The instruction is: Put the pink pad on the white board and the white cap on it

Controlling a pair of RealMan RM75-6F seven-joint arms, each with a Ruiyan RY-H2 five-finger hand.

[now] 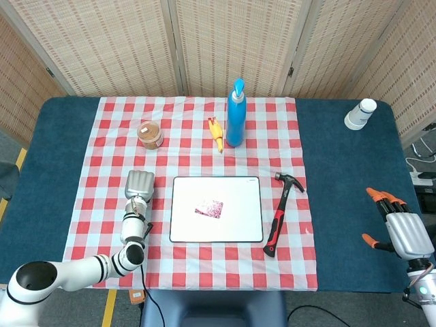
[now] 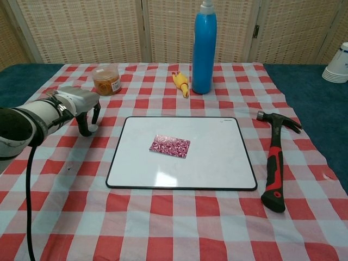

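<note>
No readable writing or brand on anything. Your left hand (image 2: pixel 81 106) sits left of the white board (image 2: pixel 217 163), fingers curled down around a small white cap (image 2: pixel 92 128) on the checked cloth (image 2: pixel 163 223); firm grip or not, cannot tell. Pink pad (image 2: pixel 170 145) lies flat on the board, patterned, slightly skewed. Your right hand (image 1: pixel 402 228) rests over the blue surface (image 1: pixel 340 204), well apart, fingers spread, holding nothing.

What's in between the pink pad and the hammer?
Only bare white board, then a strip of checkered cloth. Nothing else sits between the pink pad and the hammer; the chest view shows it best.
</note>
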